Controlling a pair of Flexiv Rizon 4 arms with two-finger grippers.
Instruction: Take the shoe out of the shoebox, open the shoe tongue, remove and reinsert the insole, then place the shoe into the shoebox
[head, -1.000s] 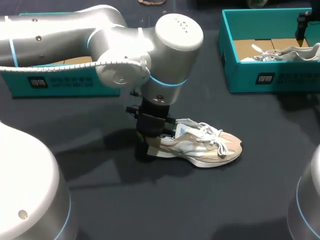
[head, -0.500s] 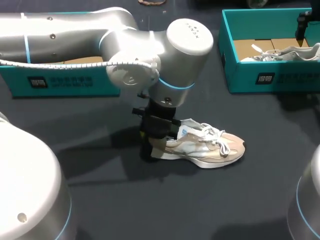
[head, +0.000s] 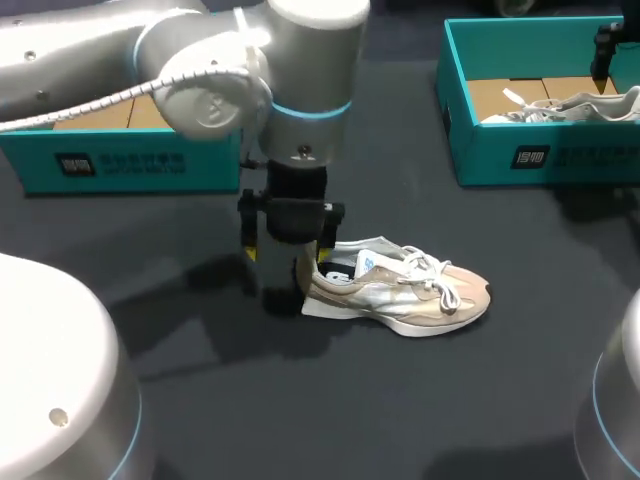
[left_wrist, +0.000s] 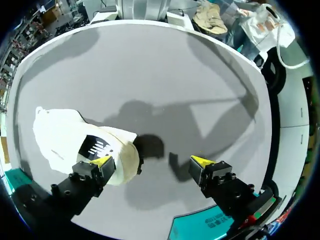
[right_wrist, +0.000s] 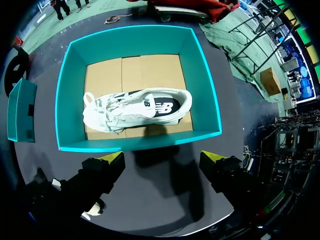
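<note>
While the shoe (head: 400, 292) lies on its sole on the dark desk (head: 330, 410), out of any box, I judge the first step done and the rest open. From here I cannot tell whether the tongue is pulled back or the insole has been out. Putting the shoe back in a box is clearly left to do.

It is a beige and white trainer with white laces. Its toe points to my right and its heel is at my left claw (head: 285, 280). A pale flat edge shows under the heel, and I cannot say what it is.

That claw hangs upright over the heel with its fingers wide apart. In the left wrist view one yellow tip is just beside the heel and the other stands over bare desk, so it holds nothing.

Farther back, a teal box (head: 120, 165) sits behind my left arm. Far right, another teal box (right_wrist: 140, 144) holds a second white shoe (right_wrist: 135, 110). My right claw (right_wrist: 162, 159) hovers above it, spread wide and empty.
</note>
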